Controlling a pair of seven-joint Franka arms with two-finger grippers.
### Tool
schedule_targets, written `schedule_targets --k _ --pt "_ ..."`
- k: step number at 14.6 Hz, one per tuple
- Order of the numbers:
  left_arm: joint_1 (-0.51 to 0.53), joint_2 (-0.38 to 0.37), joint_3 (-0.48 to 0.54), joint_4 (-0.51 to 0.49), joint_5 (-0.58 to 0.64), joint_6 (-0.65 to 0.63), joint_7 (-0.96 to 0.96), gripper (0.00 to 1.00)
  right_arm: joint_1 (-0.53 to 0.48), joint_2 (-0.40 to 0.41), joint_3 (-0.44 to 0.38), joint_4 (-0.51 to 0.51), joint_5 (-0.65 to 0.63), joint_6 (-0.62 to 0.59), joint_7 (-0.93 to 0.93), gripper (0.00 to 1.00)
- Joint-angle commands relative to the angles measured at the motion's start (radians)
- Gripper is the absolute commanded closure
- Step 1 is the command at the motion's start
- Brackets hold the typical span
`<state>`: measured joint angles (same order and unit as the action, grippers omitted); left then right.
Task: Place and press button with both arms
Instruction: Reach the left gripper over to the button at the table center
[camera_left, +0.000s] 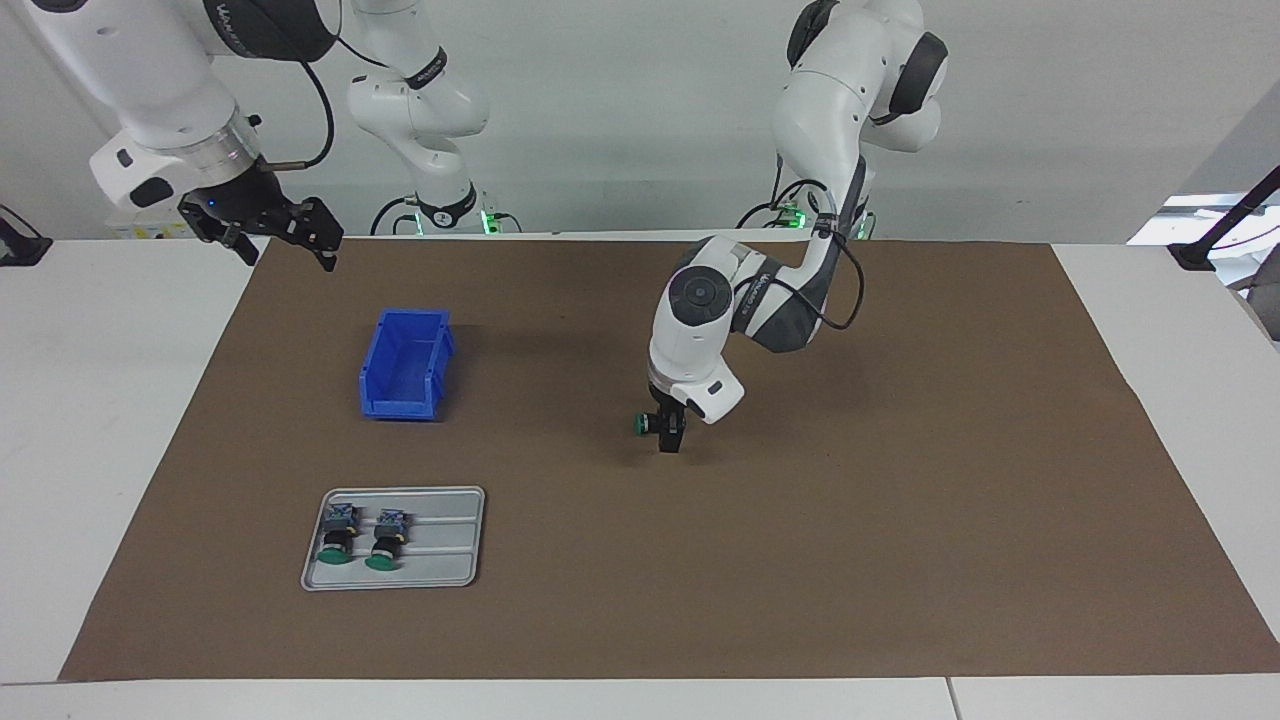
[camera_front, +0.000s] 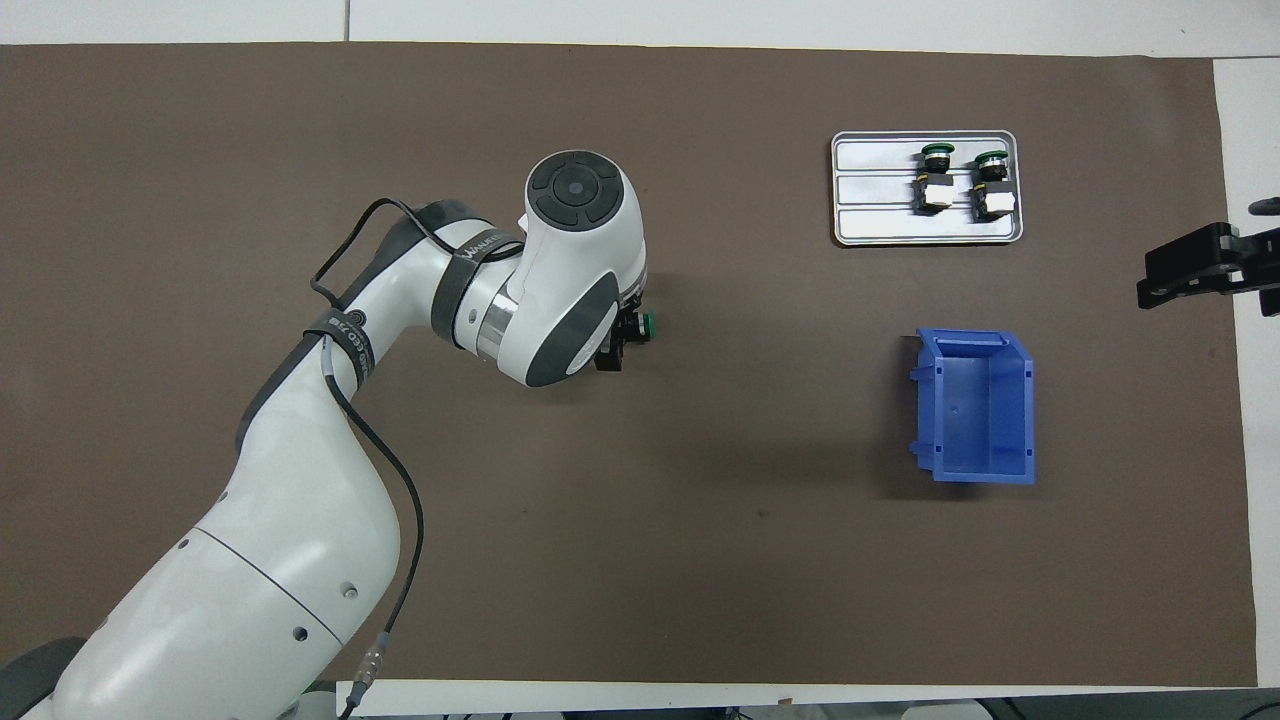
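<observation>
Green is the cap of the button (camera_left: 640, 424), and it sticks out sideways from the left gripper (camera_left: 670, 437), pointing toward the right arm's end of the table. The left gripper is open at this button's dark body, low over the middle of the brown mat (camera_left: 800, 560). You cannot tell if the gripper touches the mat, but its shadow sits right under it. The left arm (camera_front: 300, 480) bends down from its base and its big white wrist hides most of the gripper from above. Two more buttons (camera_left: 362, 535) just like it lie side by side in a flat grey tray (camera_left: 440, 560), with their green caps pointing away from the robots. The tray is toward the right arm's end of the table, well apart from the button at the left gripper. A blue bin (camera_left: 405, 365) stands on the mat, nearer to the robots than the tray. The right gripper (camera_left: 285, 245) hangs up in the air over the edge of the mat at its own end of the table, its fingers spread apart and holding nothing. The right arm waits there.
</observation>
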<state>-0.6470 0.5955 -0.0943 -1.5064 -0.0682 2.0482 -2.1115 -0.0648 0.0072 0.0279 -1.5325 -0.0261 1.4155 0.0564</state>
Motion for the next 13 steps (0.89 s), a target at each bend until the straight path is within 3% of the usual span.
schedule_targets --k 1,9,13 --pt "-0.022 0.018 0.018 0.028 -0.007 0.026 -0.047 0.03 -0.001 -0.024 0.0 -0.028 -0.001 0.003 -0.017 0.02" --pt "-0.036 0.029 0.018 -0.011 0.001 0.099 -0.054 0.13 -0.001 -0.024 0.0 -0.028 -0.001 0.003 -0.017 0.02" --pt "-0.034 0.029 0.018 -0.02 0.002 0.106 -0.054 0.46 -0.001 -0.024 0.0 -0.028 -0.001 0.003 -0.017 0.02"
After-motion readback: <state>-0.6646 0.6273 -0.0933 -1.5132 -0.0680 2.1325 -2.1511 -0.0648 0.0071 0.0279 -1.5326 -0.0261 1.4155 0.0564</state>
